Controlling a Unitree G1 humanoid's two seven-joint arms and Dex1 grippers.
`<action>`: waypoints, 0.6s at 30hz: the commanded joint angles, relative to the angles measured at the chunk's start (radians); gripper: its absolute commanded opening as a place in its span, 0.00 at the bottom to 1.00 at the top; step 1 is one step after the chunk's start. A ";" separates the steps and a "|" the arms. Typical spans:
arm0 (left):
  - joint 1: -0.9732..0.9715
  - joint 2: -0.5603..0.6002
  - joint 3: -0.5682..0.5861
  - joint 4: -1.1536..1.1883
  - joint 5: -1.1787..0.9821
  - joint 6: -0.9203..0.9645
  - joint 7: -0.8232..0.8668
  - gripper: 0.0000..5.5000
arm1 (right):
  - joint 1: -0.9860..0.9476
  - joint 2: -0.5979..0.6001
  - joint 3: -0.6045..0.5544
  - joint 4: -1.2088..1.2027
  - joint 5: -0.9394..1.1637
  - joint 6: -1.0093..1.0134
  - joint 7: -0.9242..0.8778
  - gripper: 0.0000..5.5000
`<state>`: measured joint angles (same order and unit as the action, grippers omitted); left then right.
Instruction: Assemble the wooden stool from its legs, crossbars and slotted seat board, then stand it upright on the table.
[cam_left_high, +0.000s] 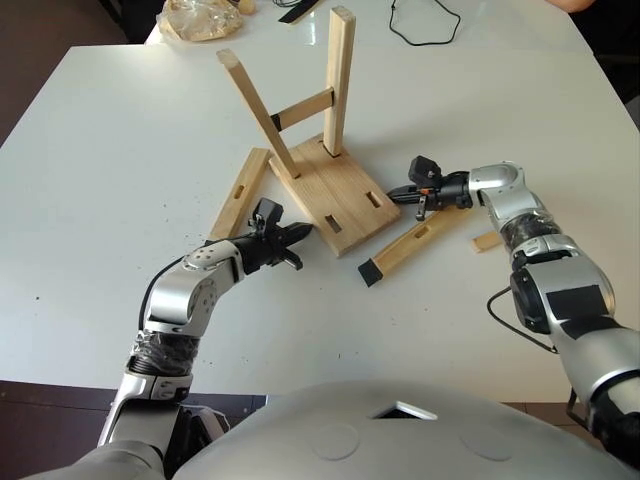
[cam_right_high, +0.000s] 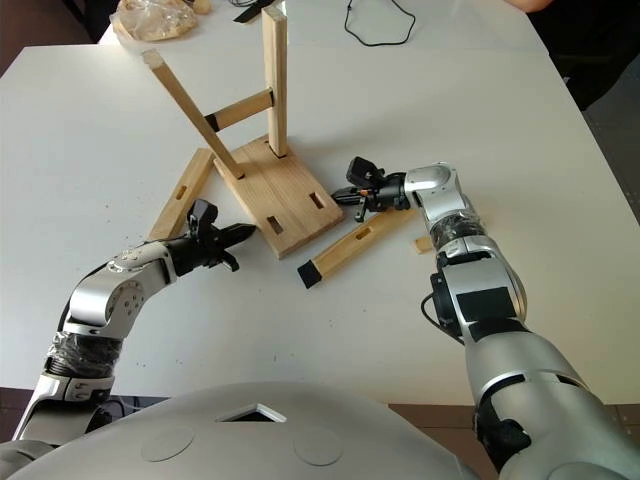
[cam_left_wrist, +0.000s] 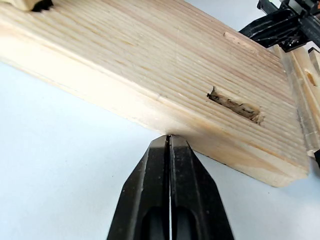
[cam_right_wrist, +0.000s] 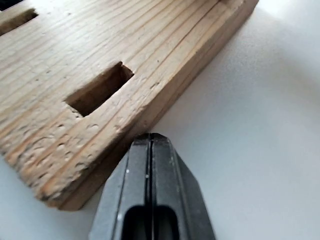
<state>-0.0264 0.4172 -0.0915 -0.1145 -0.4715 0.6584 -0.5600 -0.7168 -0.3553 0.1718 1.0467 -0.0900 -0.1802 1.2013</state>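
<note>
Pale, straight-grained wood makes up every part. One rectangular seat board (cam_left_high: 335, 190) lies flat mid-table, its long axis running from 10 to 4 o'clock, with two empty rectangular slots showing in its top.

There are four square-section legs. Two upright legs (cam_left_high: 340, 80) are planted in the board's far end, one near vertical and the other leaning toward 11 o'clock, joined by one crossbar (cam_left_high: 305, 108). One loose slotted leg (cam_left_high: 242, 190) lies at the board's 9 o'clock, pointing toward 1. The black-capped leg (cam_left_high: 412, 243) lies at its 4 o'clock, with the cap toward 8.

One short loose stick (cam_left_high: 487, 241) rests by the right forearm.

The left gripper (cam_left_wrist: 168, 145) is clenched on nothing, its tip touching the board's near edge. The right gripper (cam_right_wrist: 150, 142) is likewise pressed closed and empty, against the board's 3 o'clock edge.

The table (cam_left_high: 120, 150) is smooth and white.
</note>
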 joint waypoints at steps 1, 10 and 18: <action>-0.010 -0.014 0.003 0.049 0.043 0.008 0.036 0.00 | 0.117 0.021 -0.021 -0.186 0.068 0.092 0.002 0.00; -0.020 -0.034 0.012 0.052 0.058 -0.005 0.029 0.00 | 0.321 -0.021 0.006 -0.692 0.158 0.314 0.011 0.00; 0.006 -0.035 0.036 0.051 0.072 -0.011 0.039 0.00 | 0.325 -0.067 0.025 -0.733 0.163 0.345 0.009 0.00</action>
<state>-0.0488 0.3814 -0.0540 -0.0745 -0.4090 0.6221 -0.5238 -0.3799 -0.4027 0.1933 0.3176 0.0673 0.1573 1.2127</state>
